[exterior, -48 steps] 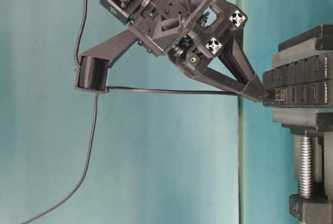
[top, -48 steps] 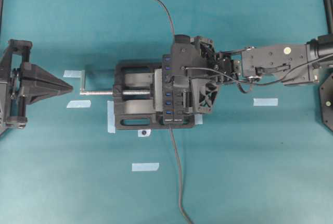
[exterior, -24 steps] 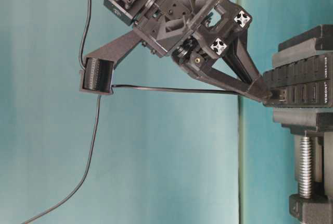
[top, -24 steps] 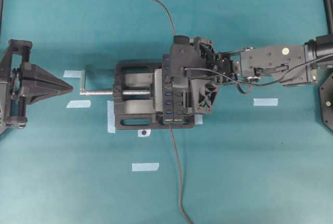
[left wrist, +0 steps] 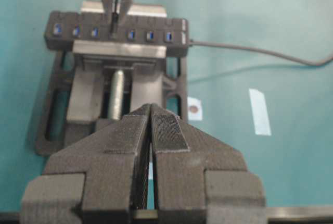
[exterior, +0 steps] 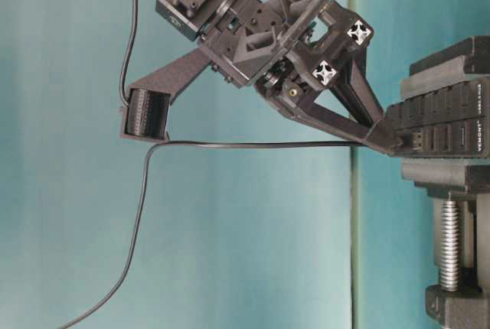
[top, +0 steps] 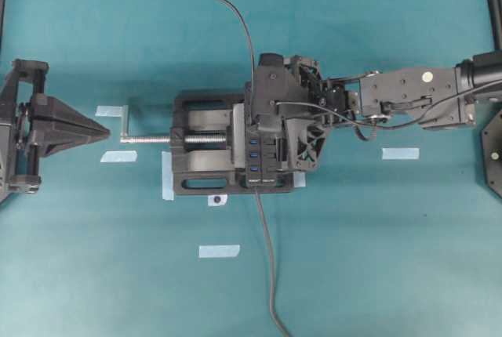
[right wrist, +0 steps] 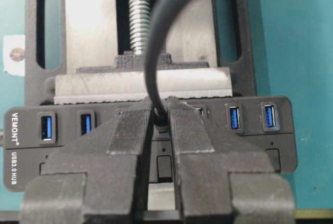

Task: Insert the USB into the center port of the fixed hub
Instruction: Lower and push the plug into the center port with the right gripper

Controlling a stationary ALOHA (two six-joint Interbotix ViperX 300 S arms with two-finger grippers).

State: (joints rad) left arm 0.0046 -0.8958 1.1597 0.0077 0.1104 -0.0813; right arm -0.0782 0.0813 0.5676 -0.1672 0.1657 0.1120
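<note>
The fixed hub [right wrist: 260, 140], a black strip with blue ports, is clamped in a black vise [top: 196, 184]. My right gripper [right wrist: 160, 110] is shut on the USB [left wrist: 113, 26], a small black plug, right at the hub's face. The plug sits at the center port, which it and the fingertips [exterior: 375, 135] hide, so its depth in the slot cannot be told. Its thin cable [exterior: 253, 144] trails away from the fingertips. My left gripper [top: 103, 128] is shut and empty, left of the vise, pointing at it.
The vise's silver screw [top: 149, 139] and crank stick out toward the left gripper. The hub's own cable [top: 267, 266] runs to the near table edge. Several pale tape strips [top: 400, 153] lie on the teal mat.
My right gripper has pushed a little closer against the hub with the plug. The USB cable has slipped off the wrist camera mount and now sags lower. The left arm is unchanged.
</note>
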